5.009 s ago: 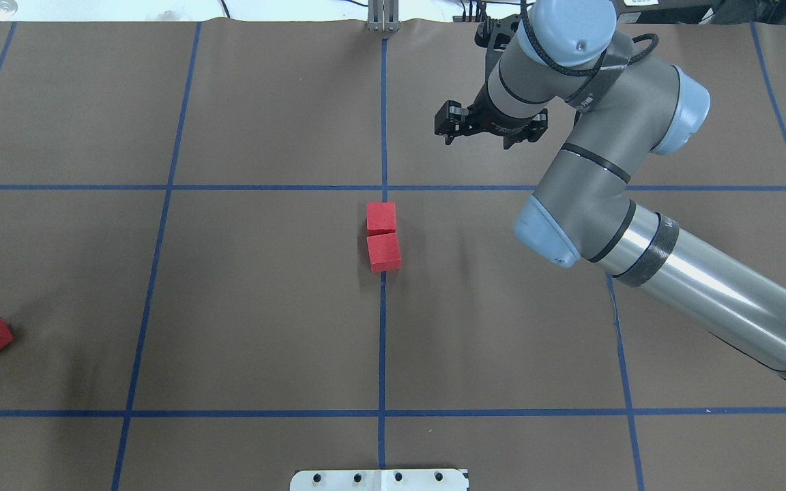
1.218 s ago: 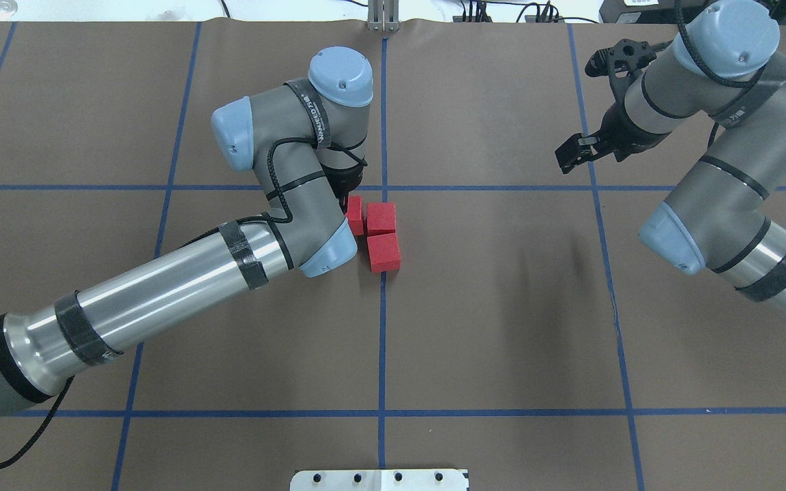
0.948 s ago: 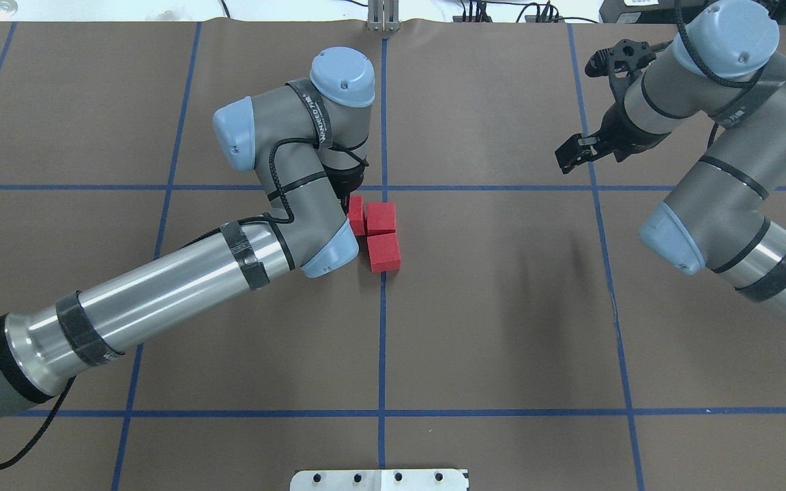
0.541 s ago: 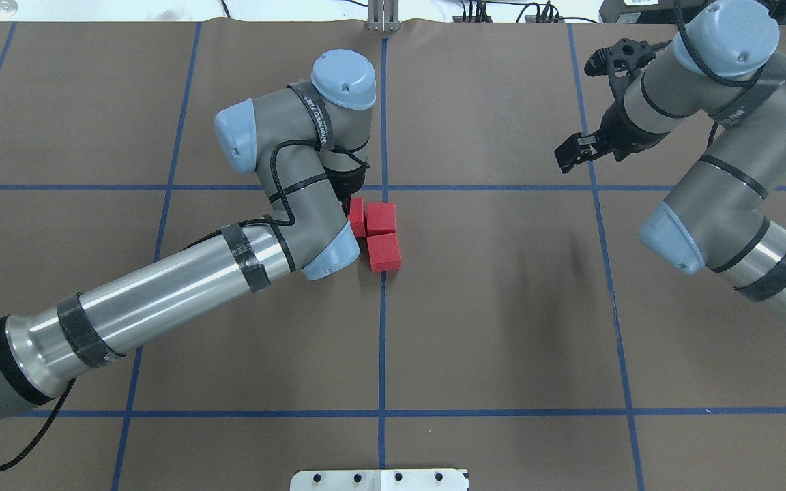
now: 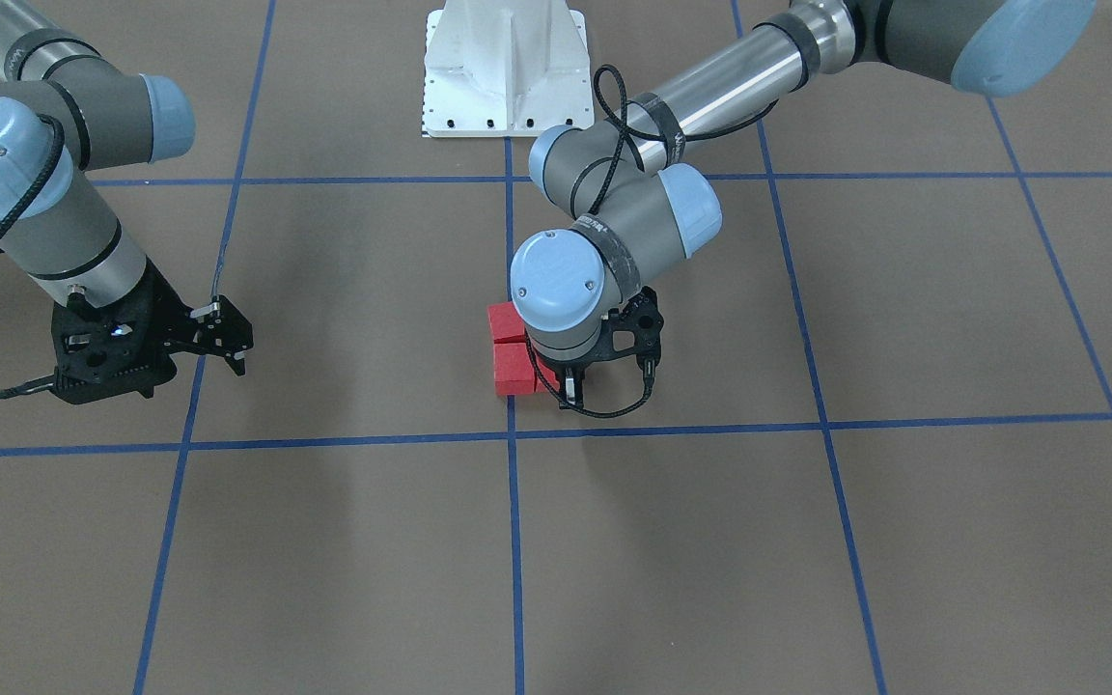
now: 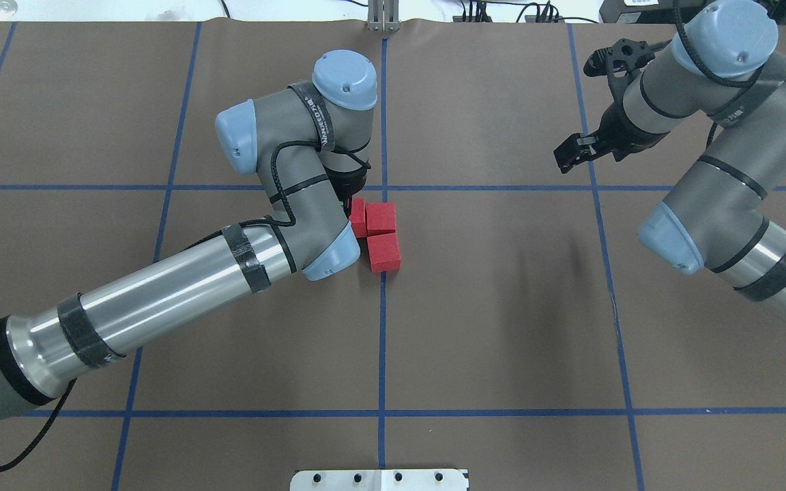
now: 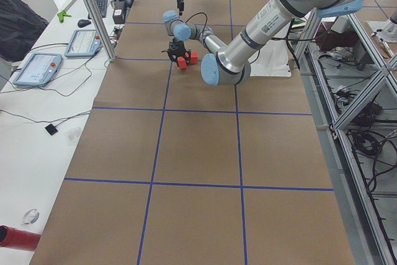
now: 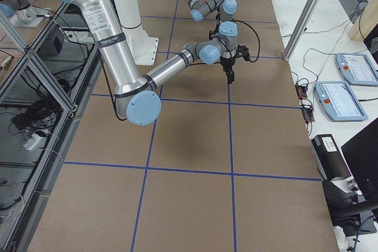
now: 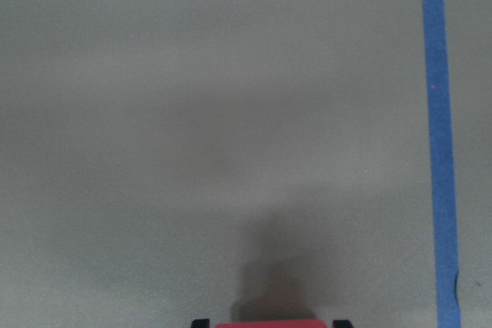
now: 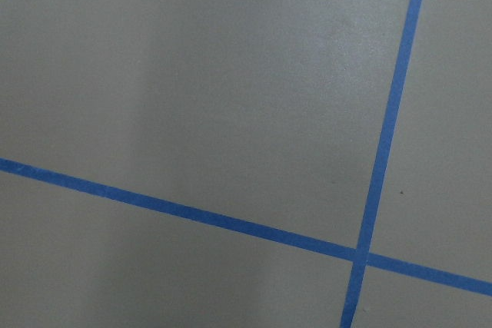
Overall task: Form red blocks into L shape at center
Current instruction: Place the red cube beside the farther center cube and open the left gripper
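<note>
Two red blocks [image 6: 381, 218] [image 6: 384, 252] lie touching on the middle blue line at the center [image 6: 406, 225], one behind the other. A third red block [image 6: 357, 217] sits right beside the far one, on its left. My left gripper [image 6: 352, 201] is mostly hidden under its wrist and is shut on this third block, low at the floor. The left wrist view shows the block [image 9: 261, 324] between the two black fingertips [image 9: 198, 323]. In the front view the blocks [image 5: 514, 370] show beside the left gripper [image 5: 556, 378]. My right gripper [image 6: 567, 153] hangs open and empty far to the right [image 5: 228, 340].
The white robot base plate [image 6: 379, 479] [image 5: 503, 68] is at the near edge. Blue tape lines grid the brown floor. A white side table with pendants [image 7: 37, 69] runs along the far edge. The right arm's elbow [image 6: 673, 239] hangs over the right half.
Five seconds ago the left gripper held the third block at the far left edge. It has carried it to the pair and edged it closer. The right arm has drawn back right.
</note>
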{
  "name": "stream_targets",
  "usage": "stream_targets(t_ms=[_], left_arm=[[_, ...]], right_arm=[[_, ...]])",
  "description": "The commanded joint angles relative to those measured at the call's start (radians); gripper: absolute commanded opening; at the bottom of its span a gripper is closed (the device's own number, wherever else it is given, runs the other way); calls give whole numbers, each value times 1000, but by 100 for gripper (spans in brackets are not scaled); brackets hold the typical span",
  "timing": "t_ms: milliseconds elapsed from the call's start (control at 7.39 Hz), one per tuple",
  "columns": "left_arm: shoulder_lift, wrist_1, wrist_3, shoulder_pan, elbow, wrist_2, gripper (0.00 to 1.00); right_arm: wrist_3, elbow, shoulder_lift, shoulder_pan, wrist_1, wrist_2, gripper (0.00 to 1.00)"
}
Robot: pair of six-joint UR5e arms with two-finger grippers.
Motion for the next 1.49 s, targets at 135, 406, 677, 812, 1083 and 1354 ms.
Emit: stream_targets(t_ms=[135, 406, 677, 812, 1083, 1354], left_arm=[[1, -6, 14, 9, 0, 3, 100], [1, -5, 14, 10, -9, 2, 100], [7, 26, 18, -7, -64, 5, 100], [7, 75, 59, -33, -83, 6, 100], [23, 136, 195, -111, -126, 15, 100], [183, 130, 385, -167, -269, 69, 100]], right_arm=[[0, 0, 2, 0, 0, 1, 99], [0, 0, 2, 0, 0, 1, 99], [0, 0, 10, 1, -1, 4, 99], [0, 0, 11, 12, -3, 13, 99], [-5, 0, 8, 27, -2, 10, 99], [-11, 1, 7, 49, 2, 3, 99]])
